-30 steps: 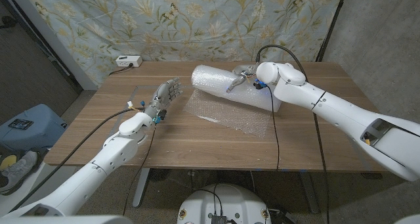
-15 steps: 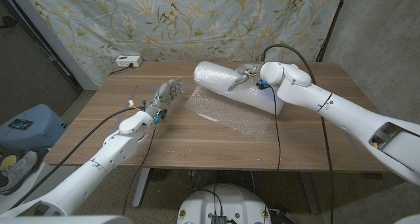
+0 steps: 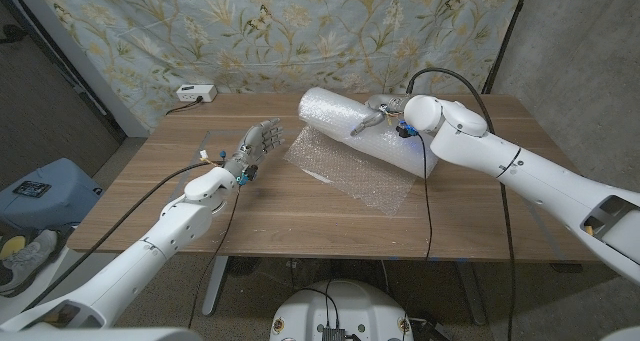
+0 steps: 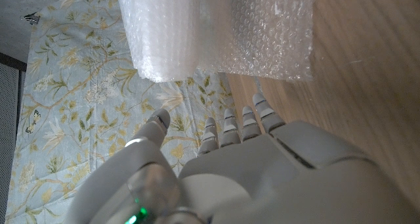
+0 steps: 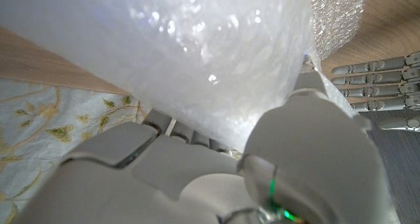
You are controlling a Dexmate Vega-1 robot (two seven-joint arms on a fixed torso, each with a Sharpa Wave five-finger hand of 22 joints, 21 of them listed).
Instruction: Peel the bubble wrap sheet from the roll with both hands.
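The bubble wrap roll (image 3: 345, 121) lies slanted at the back middle of the table. Its loose sheet (image 3: 350, 173) is spread on the wood in front of it. My right hand (image 3: 371, 117) holds the roll near its middle, and in the right wrist view the roll (image 5: 197, 53) sits between thumb and fingers of that hand (image 5: 197, 171). My left hand (image 3: 256, 145) hovers open with fingers apart, a short way left of the sheet and touching nothing. The left wrist view has this hand (image 4: 249, 158) pointing toward the roll (image 4: 170, 33) and sheet (image 4: 269, 33).
A white power strip (image 3: 196, 92) sits at the table's (image 3: 300, 221) back left corner. Black cables run along both arms, and one crosses the sheet's right edge. A floral curtain hangs behind the table.
The right hand and roll have shifted slightly right and back, and a little more sheet lies unrolled. The left hand has crept a little toward the sheet.
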